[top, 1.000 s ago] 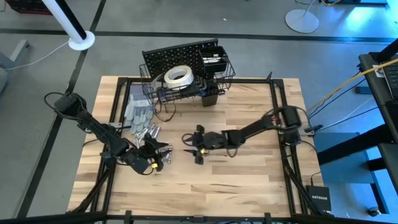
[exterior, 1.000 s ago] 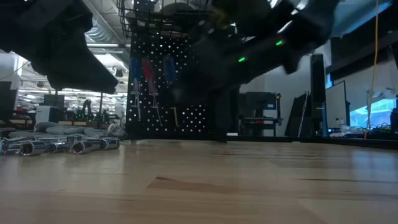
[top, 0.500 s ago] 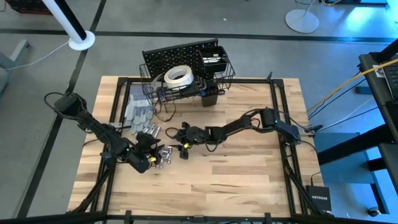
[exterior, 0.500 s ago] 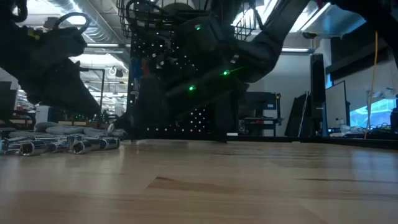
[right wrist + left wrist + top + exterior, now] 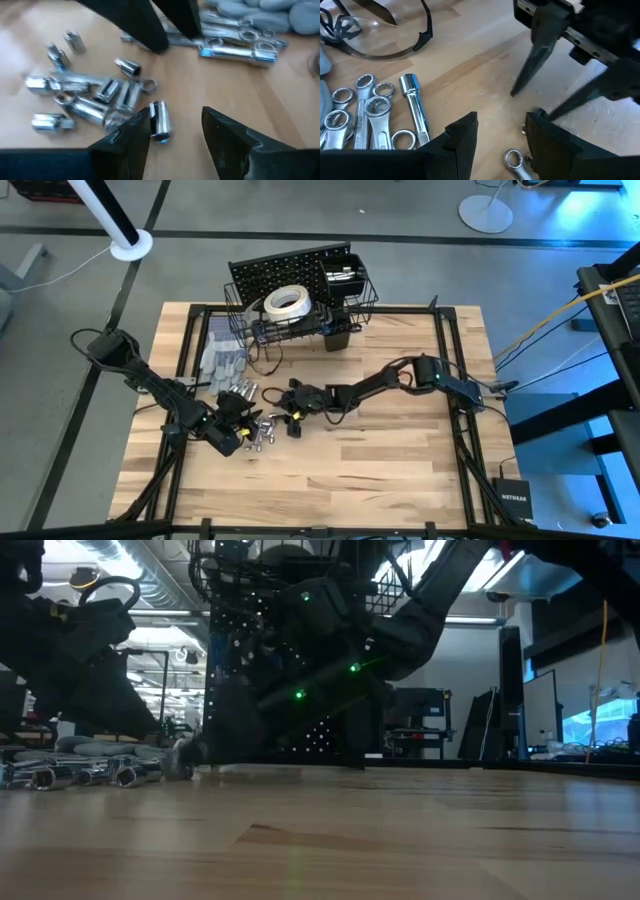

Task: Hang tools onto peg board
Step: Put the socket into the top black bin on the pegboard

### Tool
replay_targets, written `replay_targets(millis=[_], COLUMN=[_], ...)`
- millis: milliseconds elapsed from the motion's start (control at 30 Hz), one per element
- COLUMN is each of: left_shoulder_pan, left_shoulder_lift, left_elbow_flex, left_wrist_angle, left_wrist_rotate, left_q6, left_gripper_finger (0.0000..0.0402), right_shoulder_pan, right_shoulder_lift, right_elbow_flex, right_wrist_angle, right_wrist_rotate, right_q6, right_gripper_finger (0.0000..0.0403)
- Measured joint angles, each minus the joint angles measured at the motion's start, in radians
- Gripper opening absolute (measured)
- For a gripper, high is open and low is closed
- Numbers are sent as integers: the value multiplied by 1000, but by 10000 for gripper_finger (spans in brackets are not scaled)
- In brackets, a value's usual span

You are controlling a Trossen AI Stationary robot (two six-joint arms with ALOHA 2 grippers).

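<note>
Silver wrenches (image 5: 365, 117) lie flat in a row on the table, left of centre (image 5: 240, 393). Loose silver sockets (image 5: 90, 102) lie scattered beside them (image 5: 263, 430). My left gripper (image 5: 501, 142) is open just above the table, between the wrenches and a small wrench end (image 5: 514, 161). My right gripper (image 5: 172, 132) is open and low over the sockets; one socket (image 5: 159, 122) lies between its fingers, by one finger. The two grippers face each other (image 5: 262, 415). The black peg board (image 5: 290, 268) stands at the far edge, with a white tape roll (image 5: 285, 302) in its wire basket.
Grey gloves (image 5: 222, 360) lie beyond the wrenches. Clear safety glasses with a black strap (image 5: 380, 30) lie near them. A black cup (image 5: 345, 280) hangs on the board. Bare wood shows to the right and near side (image 5: 380, 470).
My right gripper has moved toward the table's left edge, low over the table, up to the sockets and my left gripper. My left gripper has shifted a little toward the left edge. The tools have stayed where they were.
</note>
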Motion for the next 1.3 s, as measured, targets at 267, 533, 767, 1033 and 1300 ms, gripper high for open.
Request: replay_targets(millis=[267,533,767,1033,1300], left_shoulder_pan=[0,6,17,37,50], left_shoulder_lift=[0,18,59,67,68], left_elbow_flex=[0,0,0,1,1], left_wrist_angle=[12,21,44,46,30], left_wrist_rotate=[-2,-14,-16,-16,-16], left_q6=[14,23,24,25,19], left_gripper_finger=[156,156,156,156,156], right_shoulder_pan=[-1,-1,-22,-20,-19], right_shoulder_lift=[15,18,18,35,34], right_elbow_flex=[-1,-3,-3,-4,-3], right_wrist_angle=[-19,19,25,65,61], right_wrist_rotate=[8,46,80,51,80], right_q6=[-6,-55,-50,-78,-72], right_gripper_finger=[181,181,173,111,113])
